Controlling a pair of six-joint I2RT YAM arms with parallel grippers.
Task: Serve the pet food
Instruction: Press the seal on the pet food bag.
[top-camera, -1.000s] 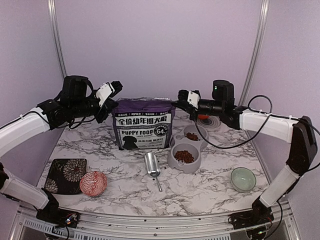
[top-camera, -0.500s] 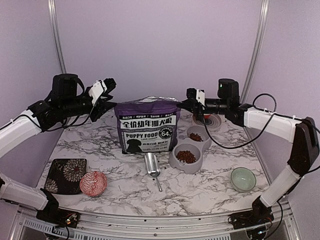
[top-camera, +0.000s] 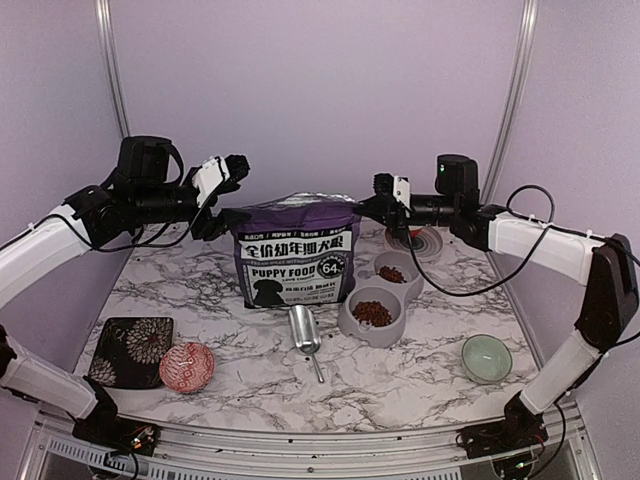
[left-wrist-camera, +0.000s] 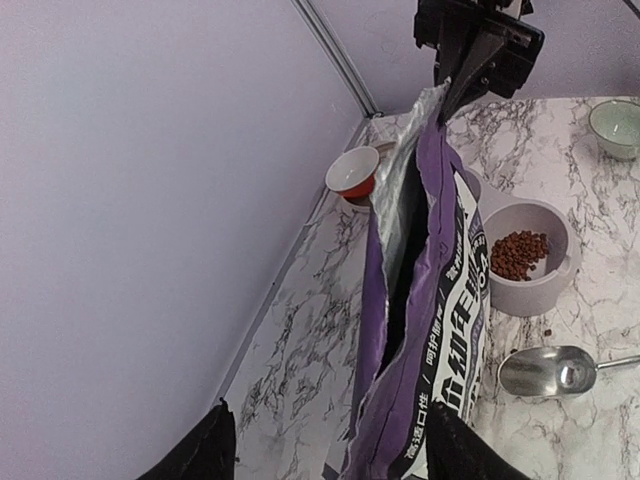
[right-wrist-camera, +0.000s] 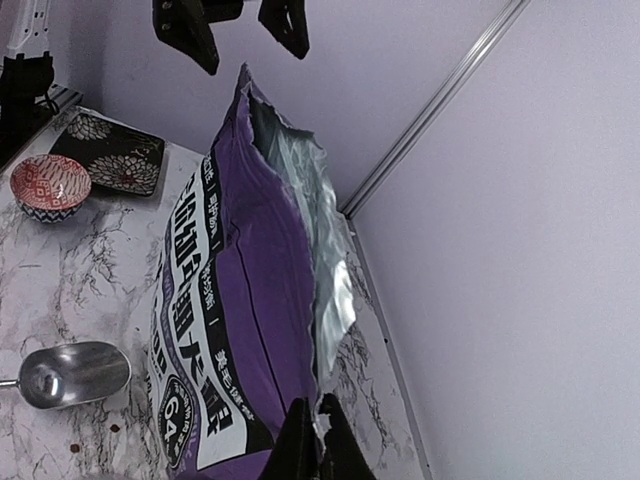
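**Item: pet food** (top-camera: 370, 312). Dark kibble in loose heaps in both wells of the grey double feeder (top-camera: 372, 336), right of centre on the marbled table (top-camera: 420, 385). A few stray pieces lie by the feeder.

**Source:** purple bag (top-camera: 292, 262), standing upright just left of the feeder, its foil-lined mouth gaping.

**Right tool** (top-camera: 384, 208): pinched together on the bag's right top corner.

**Left tool** (right-wrist-camera: 255, 52): fingers spread, hanging just clear of the left top corner and touching nothing.

**Change:** a second ago the left tool was clamped on that corner. It has since let go, and the bag now stands held on one side only.

**Reading:** the mouth is open and the left tool is closing again, probably to retake the bag's corner, while the metal scoop (top-camera: 305, 330) lies idle in front of the bag. With food already in both wells, serving looks well along.

**Also present:** red patterned bowl (top-camera: 186, 366), dark floral plate (top-camera: 130, 350), green bowl (top-camera: 487, 357).
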